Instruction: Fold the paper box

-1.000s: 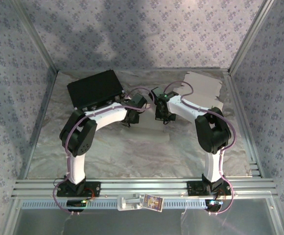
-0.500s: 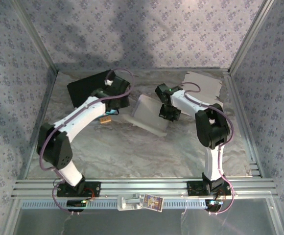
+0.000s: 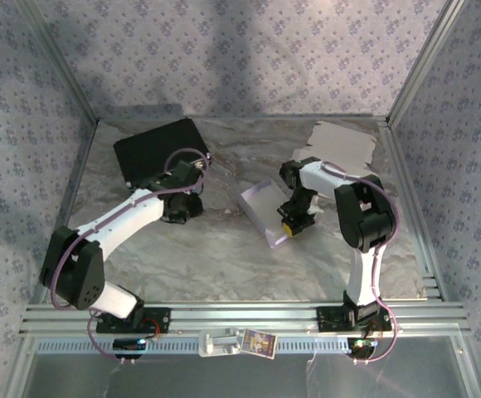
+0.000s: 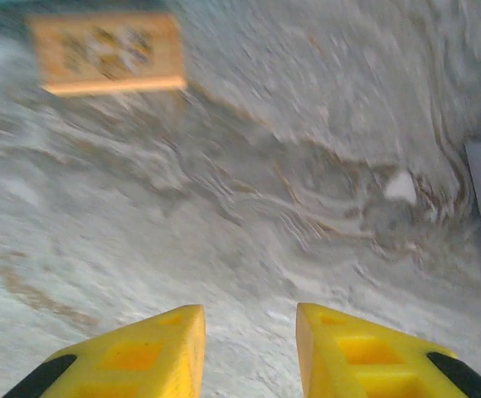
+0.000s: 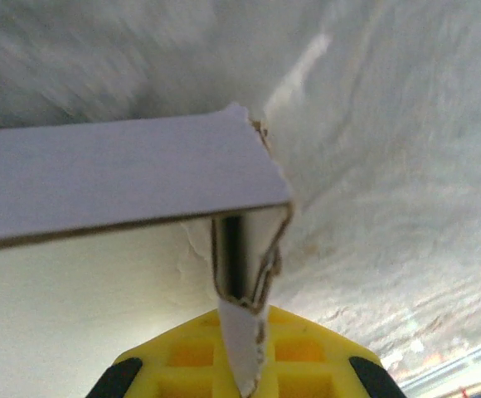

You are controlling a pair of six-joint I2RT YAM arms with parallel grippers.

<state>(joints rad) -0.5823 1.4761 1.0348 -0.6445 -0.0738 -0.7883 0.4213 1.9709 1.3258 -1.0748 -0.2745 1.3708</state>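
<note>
box [image 3: 265, 209] half-formed — right end effector [image 5: 240, 375] pinches its flap [image 5: 242, 336], left end effector [image 4: 249, 352] spread and empty; most folds seemingly remain.

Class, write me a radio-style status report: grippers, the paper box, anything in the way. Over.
Left gripper open, empty. Right gripper shut on a flap of the paper box. Black case and flat cardboard at the back, apart from the box.

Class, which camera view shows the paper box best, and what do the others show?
The top external view: the whole paper box is in frame, the right gripper at its near corner. The right wrist view gives a close-up of one pinched flap; the left wrist view, perhaps a grey sliver.
</note>
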